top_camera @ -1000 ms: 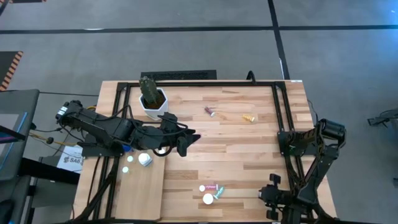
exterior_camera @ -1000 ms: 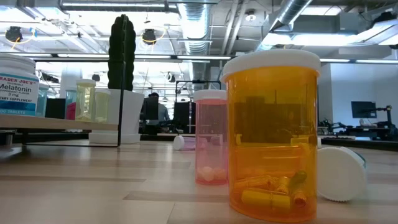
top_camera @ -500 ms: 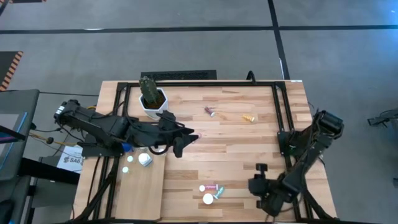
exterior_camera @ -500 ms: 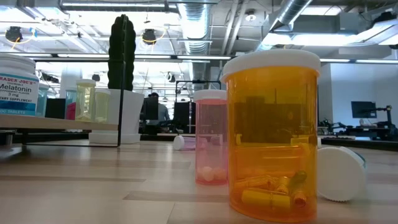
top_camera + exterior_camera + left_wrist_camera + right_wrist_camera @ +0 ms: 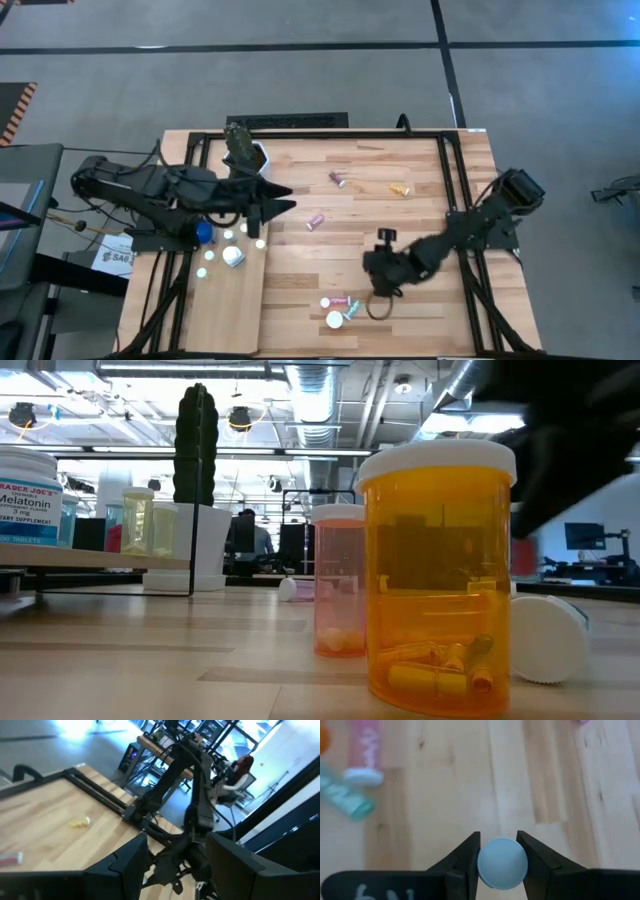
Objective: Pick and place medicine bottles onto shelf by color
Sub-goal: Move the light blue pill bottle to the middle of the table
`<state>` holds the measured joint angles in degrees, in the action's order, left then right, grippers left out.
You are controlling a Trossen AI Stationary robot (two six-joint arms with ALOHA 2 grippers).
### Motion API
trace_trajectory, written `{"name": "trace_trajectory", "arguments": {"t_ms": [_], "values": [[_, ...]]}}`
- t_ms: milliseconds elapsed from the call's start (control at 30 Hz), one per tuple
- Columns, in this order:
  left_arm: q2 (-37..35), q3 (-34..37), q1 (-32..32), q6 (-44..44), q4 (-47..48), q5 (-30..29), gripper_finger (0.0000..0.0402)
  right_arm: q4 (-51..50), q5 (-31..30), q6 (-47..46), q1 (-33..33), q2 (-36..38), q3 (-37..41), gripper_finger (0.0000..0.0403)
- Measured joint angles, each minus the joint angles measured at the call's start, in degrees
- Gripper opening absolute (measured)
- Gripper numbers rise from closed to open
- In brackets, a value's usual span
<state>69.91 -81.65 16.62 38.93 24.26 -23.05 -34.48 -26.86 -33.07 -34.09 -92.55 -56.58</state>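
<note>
My right gripper [image 5: 379, 290] hovers over the table's near middle, shut on a bottle whose round white cap [image 5: 502, 863] hides its body. Just left of it lie a pink bottle [image 5: 364, 750] and a teal one [image 5: 342, 797], part of the near cluster [image 5: 340, 308]. A second pink bottle [image 5: 315, 221] lies on its side mid-table. My left gripper [image 5: 272, 215] stands open and raised by the shelf's far end. The pale shelf [image 5: 225, 305] bears several bottles, one blue [image 5: 204, 233]. In the low view an amber bottle [image 5: 440, 575] and a pink one [image 5: 340, 580] stand upright. My right gripper pinches the white cap's ribbed rim [image 5: 482, 863] between its two fingers, one on each opposite side. The fingers slant down from the table's right. The cap faces up toward the wrist, and it hides the rest of the bottle and whatever is under it.
A white pot with a cactus [image 5: 245, 160] stands at the far left. A small purple-pink bottle [image 5: 338, 179] and a yellow one [image 5: 400, 189] lie on the far half. The lying teal bottle's white cap [image 5: 545, 638] shows beside the amber bottle. Black frame rails [image 5: 445, 175] run along the table's sides.
My right gripper has swung from the near right corner toward the table's middle, arriving beside the near cluster, and has rolled on the way. My left gripper has drawn back toward the left edge, risen and rolled. A pink bottle now shows lying where it stood.
</note>
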Motion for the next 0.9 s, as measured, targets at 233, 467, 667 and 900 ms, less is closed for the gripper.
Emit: {"name": "trace_trajectory", "arguments": {"t_ms": [233, 467, 667, 900], "values": [[-3.62, 0.0, -0.02, -3.38, 7.88, -0.79, 0.0188, 6.96, 5.63, 11.16, 11.67, -0.01, 0.0, 0.0133], [-4.44, 0.0, -0.02, -2.68, 15.96, -5.3, 0.0188, 18.09, 12.08, 19.78, 22.26, -0.48, 0.02, 0.0134], [-4.38, 0.0, -0.02, -3.12, 17.59, -4.81, 0.0188, 24.24, 18.16, 19.74, 28.01, -0.5, 0.0, 0.0131], [-4.38, 0.0, -1.09, -3.25, 17.48, -6.15, 0.0188, 24.49, 19.41, 16.64, 30.91, -0.5, 0.0, 0.0134]]}}
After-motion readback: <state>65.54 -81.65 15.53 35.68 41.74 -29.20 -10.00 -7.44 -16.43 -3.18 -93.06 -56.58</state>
